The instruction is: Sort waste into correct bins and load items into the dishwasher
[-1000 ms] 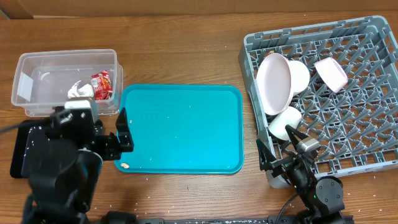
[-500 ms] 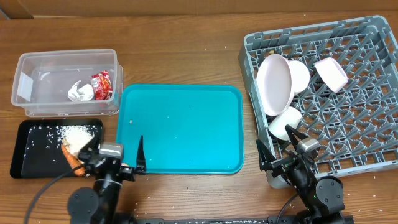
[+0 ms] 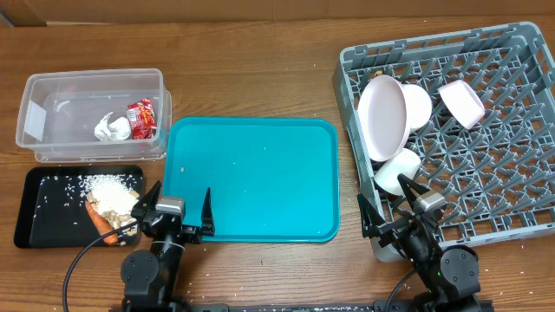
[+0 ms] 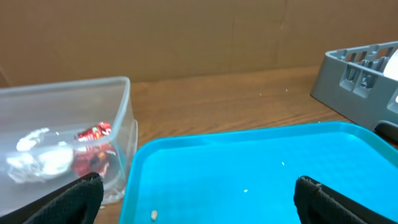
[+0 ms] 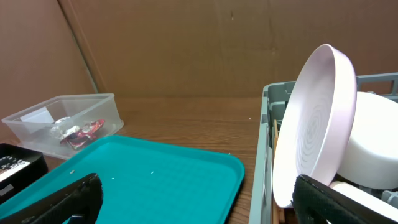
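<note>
Showing illegible print, red wrapper (image 3: 143, 120)

No legible text, label, brand, number or sign is found in any view. The red snack wrapper (image 3: 143, 120) inside the clear tub (image 3: 52, 87) carries printing, too small and crumpled to read.

Left arm (image 3: 149, 273): you have it folded low at 7 o'clock in the overhead view.
Left gripper (image 3: 178, 215): it points toward 12 o'clock, level with the bench. Jaws are spread wide, gripping nothing.
Right arm (image 3: 451, 269): yours sits low at 5 o'clock.
Right gripper (image 3: 388, 204): it aims between 11 and 12 o'clock. Jaws are wide apart, gripping nothing.
</note>
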You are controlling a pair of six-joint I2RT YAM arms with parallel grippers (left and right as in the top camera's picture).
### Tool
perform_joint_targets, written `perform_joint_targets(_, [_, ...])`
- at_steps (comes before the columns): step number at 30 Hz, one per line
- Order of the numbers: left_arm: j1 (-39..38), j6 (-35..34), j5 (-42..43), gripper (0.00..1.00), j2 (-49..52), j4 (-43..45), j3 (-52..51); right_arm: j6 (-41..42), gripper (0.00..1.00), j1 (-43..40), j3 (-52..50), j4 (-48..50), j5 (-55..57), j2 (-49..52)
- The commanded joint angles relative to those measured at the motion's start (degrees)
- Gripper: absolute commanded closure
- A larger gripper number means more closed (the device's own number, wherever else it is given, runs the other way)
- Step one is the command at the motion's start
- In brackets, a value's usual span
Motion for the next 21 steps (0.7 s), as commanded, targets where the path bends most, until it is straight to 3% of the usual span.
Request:
perform_joint_targets(1, [0.2,-1.1,0.3,0.0,-0.8,2.1,-1.4,0.0,0.0,0.2,-0.6,0.4,-0.1,-0.7])
perform_joint_targets(21, [0.2,-1.1,0.3,0.0,-0.7,2.5,-1.6,0.0,0.0,0.2,-0.6,0.4,-0.1,-0.7])
